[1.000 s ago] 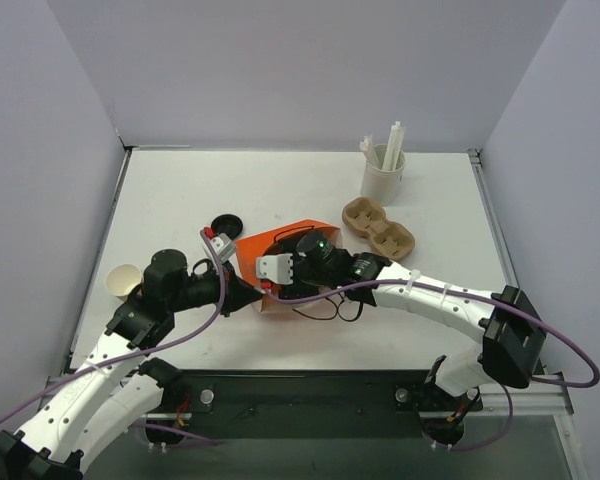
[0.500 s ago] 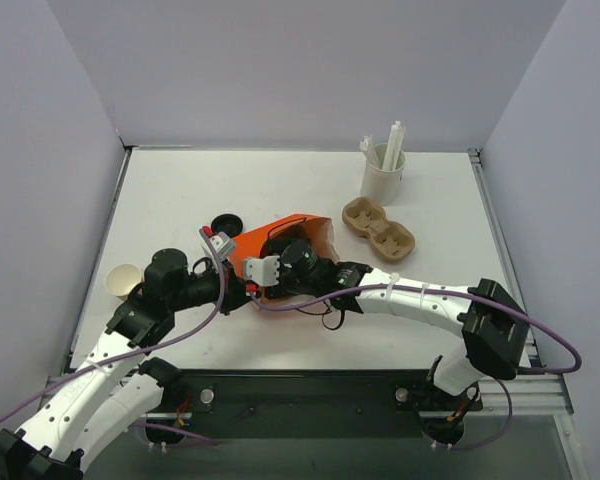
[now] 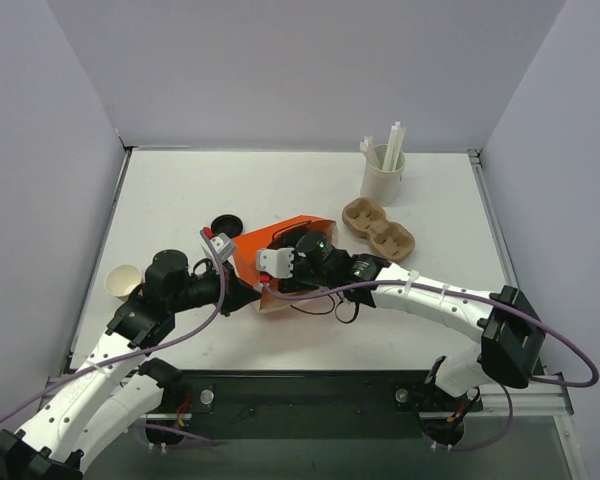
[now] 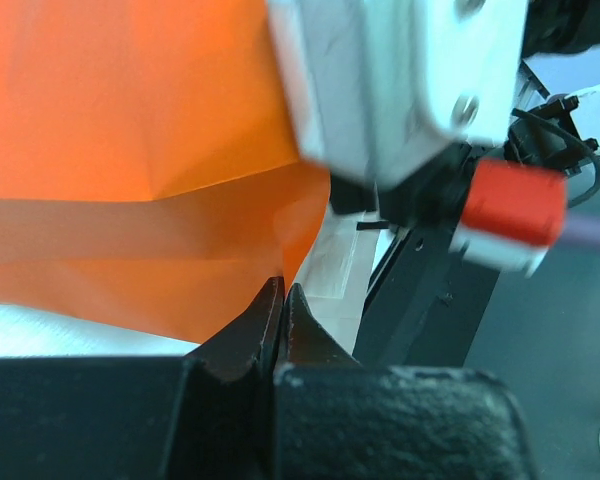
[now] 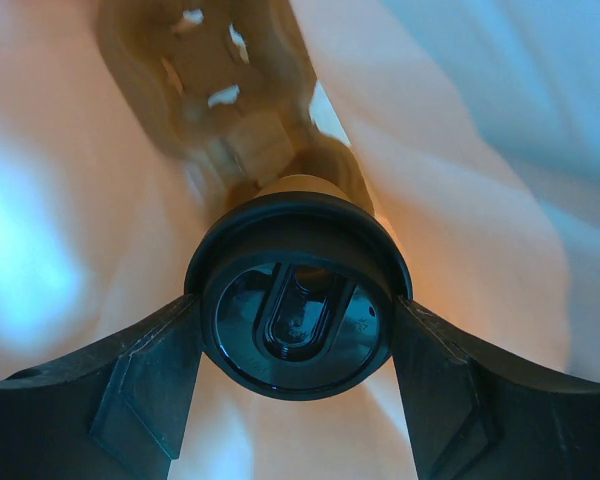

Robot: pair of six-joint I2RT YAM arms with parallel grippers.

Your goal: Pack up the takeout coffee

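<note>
The takeout coffee (image 5: 298,318) is gripped in the right claw (image 5: 298,312). The two dark fingers (image 5: 145,385) are spread fairly wide and press on opposite sides of its round black lid. The lid faces the wrist camera, and a strip of the tan cup shows behind its rim. Pale, orange-tinted paper walls close in on every side of the cup, so it is inside the orange bag (image 3: 252,250).

From above, the right claw (image 3: 302,246) reaches into the bag's open mouth and hides the coffee. The left claw (image 4: 283,298) is fully closed, its tips pinching the bag's upper rim at the near left corner.

The bag stands upright on the white tabletop (image 3: 180,190). A loose black lid (image 3: 225,223) rests just beyond it on the left, and a lidless paper cup (image 3: 123,281) stands beside the left arm. A brown cup carrier (image 3: 378,227) lies to the bag's right, with a white cup of straws (image 3: 383,172) beyond it.
</note>
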